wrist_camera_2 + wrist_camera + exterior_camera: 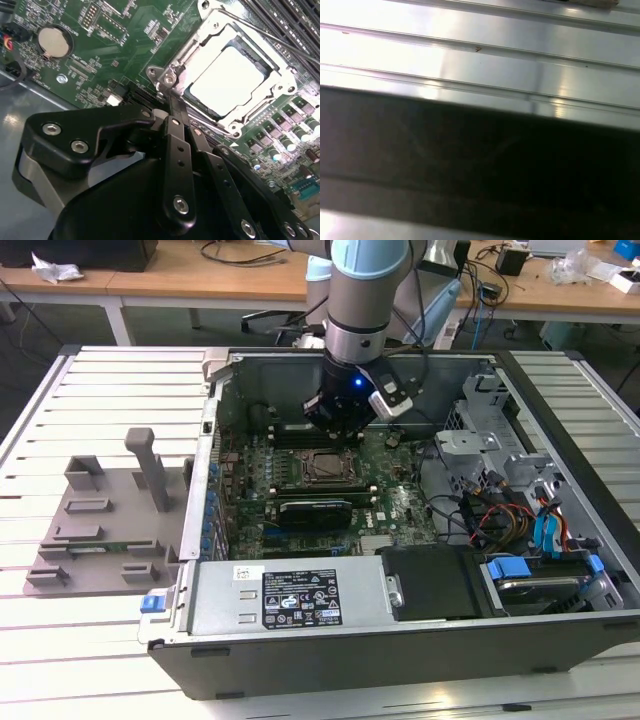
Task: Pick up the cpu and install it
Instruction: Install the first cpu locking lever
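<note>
Socket frame (197,47), one corner hidden behind the gripper (172,107)

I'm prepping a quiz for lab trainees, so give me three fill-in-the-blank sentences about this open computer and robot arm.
1. The cpu sits inside the socket frame on the ____ motherboard.
2. The grey fixture lies on the slatted table to the exterior view's ____ of the computer case.
3. In the exterior view, the gripper hangs inside the case, over the ____ carrying the socket frame.
Missing words: green; left; motherboard.
</note>
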`<state>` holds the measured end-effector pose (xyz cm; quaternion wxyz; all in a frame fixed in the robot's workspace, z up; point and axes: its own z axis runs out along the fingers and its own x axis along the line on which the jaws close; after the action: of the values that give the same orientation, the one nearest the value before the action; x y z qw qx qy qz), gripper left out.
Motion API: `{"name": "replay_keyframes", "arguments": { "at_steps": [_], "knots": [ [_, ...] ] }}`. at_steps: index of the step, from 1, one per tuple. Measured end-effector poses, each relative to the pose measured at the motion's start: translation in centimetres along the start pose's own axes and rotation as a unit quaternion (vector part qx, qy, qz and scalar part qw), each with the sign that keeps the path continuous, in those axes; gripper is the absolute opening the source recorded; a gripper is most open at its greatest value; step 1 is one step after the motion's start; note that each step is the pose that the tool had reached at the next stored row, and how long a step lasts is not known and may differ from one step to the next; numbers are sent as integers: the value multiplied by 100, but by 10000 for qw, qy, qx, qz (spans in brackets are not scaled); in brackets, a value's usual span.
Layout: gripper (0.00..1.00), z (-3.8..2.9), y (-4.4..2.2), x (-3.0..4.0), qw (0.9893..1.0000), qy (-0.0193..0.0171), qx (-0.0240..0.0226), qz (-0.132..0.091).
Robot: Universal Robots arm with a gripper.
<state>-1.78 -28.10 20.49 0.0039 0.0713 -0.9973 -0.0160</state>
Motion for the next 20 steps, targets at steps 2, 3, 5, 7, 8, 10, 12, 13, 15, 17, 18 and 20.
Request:
{"name": "replay_keyframes", "arguments": {
  "at_steps": [2, 3, 5, 7, 8, 10, 12, 13, 15, 17, 18, 20],
  "knots": [
    [11, 0, 11, 77, 10000, -3, 1, 0],
    [11, 0, 13, 92, 10000, -3, 2, 1],
    [11, 0, 14, 101, 10000, -2, 2, -1],
    [11, 0, 21, 112, 10000, -2, 2, -2],
    [11, 1, 27, 117, 10000, -2, 2, -2],
    [11, 2, 37, 117, 10000, -2, 2, -2],
    [11, 3, 79, 111, 10000, -3, 2, -2],
    [11, 3, 93, 109, 10000, -3, 1, -1],
    [11, 5, 100, 107, 10000, -4, 0, -2],
    [11, 4, 100, 107, 10000, -3, 1, -2],
    [11, 4, 100, 107, 10000, -2, 1, -2],
    [11, -1, 99, 107, 10000, -4, 3, -2]
  ]
}}
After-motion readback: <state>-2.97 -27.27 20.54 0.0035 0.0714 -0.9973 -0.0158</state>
